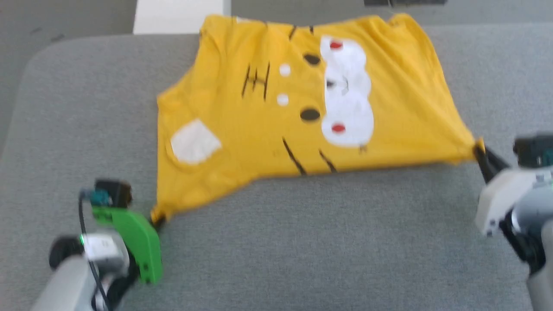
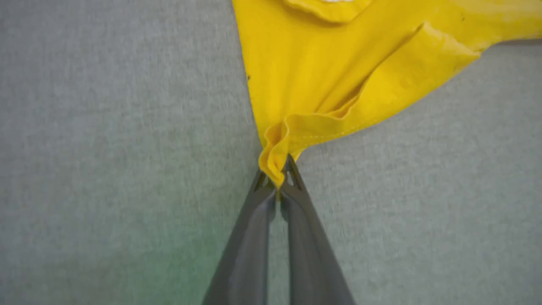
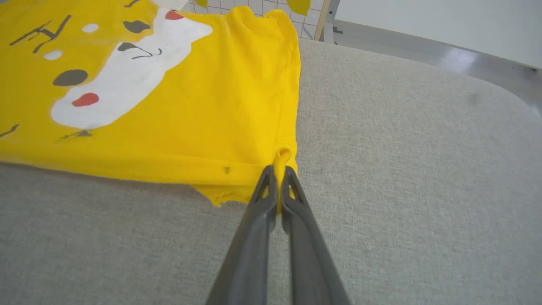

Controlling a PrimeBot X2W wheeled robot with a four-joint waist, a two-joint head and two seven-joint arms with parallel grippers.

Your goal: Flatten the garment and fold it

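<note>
Bare grey tabletop (image 1: 328, 242) lay open on the near side, between the left gripper (image 1: 156, 220) and the right gripper (image 1: 478, 150). The yellow T-shirt (image 1: 259, 142) they pinched by its corners covered the far middle; strips beside it were free.

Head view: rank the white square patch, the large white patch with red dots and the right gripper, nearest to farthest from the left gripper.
1. The white square patch, just up the view from the left gripper, on the garment's left part.
2. The large white patch, right of the garment's centre.
3. The right gripper, pinching the garment's near right corner.
</note>
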